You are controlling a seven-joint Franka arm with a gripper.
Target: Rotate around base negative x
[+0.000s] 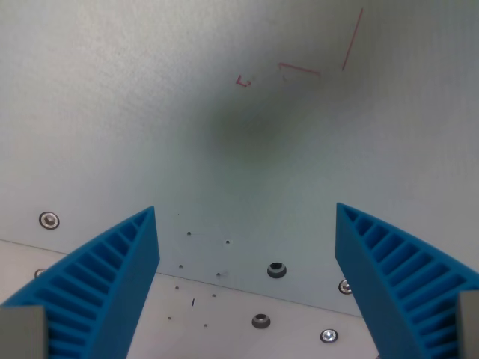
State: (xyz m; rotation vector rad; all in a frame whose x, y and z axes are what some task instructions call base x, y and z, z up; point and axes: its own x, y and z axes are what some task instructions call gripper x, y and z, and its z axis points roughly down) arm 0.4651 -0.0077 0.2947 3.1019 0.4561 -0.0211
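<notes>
My gripper [245, 217] is open and empty. Its two blue ribbed fingers stand wide apart at the bottom of the wrist view, one finger [105, 288] at the wrist view's left and the other [397, 280] at the wrist view's right. Between and beyond them lies a pale grey-white table surface [150, 112]. Nothing sits between the fingers. A soft dark shadow [254, 127] falls on the surface above the gap.
Thin red pen marks [299, 71] and a red line [352, 39] are drawn on the surface at the top. A panel seam crosses low down, with screws [49, 220], [328, 336] and holes [277, 269], [260, 321] near it.
</notes>
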